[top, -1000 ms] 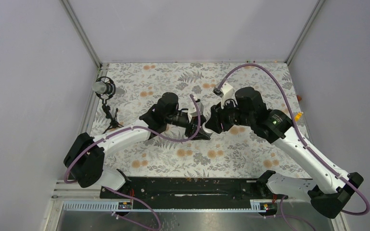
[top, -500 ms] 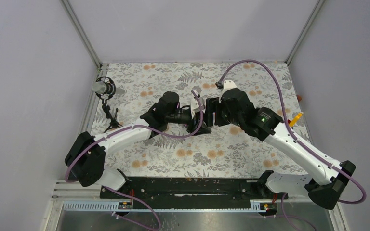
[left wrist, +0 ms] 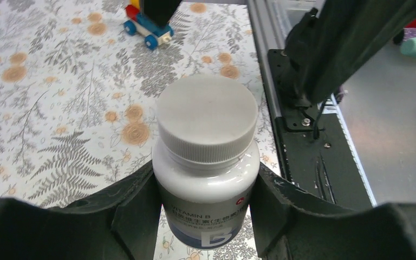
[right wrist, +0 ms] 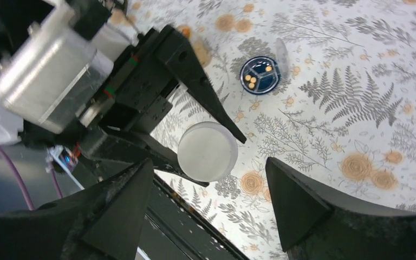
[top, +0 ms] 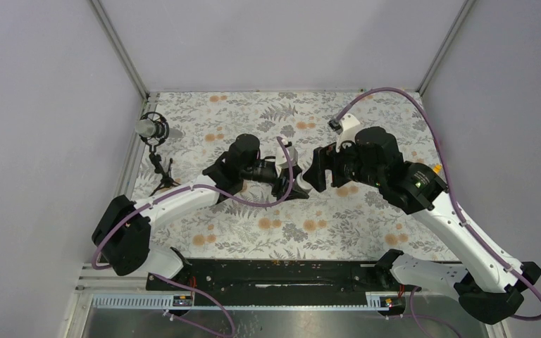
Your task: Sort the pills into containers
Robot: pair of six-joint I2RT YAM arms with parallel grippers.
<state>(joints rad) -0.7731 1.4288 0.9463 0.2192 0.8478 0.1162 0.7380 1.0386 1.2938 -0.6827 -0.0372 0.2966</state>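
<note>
my left hand (left wrist: 206, 187) clamps white plastic vitamin bottle (left wrist: 206, 162), ribbed white cap (left wrist: 207, 111) unopened; right hand (right wrist: 208, 162) gapes empty before it. orange pills (right wrist: 252, 80) wait in small round dark divided case (right wrist: 273, 81); sorting barely begun.

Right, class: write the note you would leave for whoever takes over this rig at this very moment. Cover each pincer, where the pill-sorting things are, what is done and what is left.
Left pincer: shut on the white bottle, cap on.
Right pincer: open, one finger on each side of the white cap, not touching it.
Round pill case: on the table beyond the bottle, clear lid open, a few orange pills in it.
Done: bottle gripped and presented to the right arm.
Left: probably take the cap off, then sort the pills into their containers.
</note>
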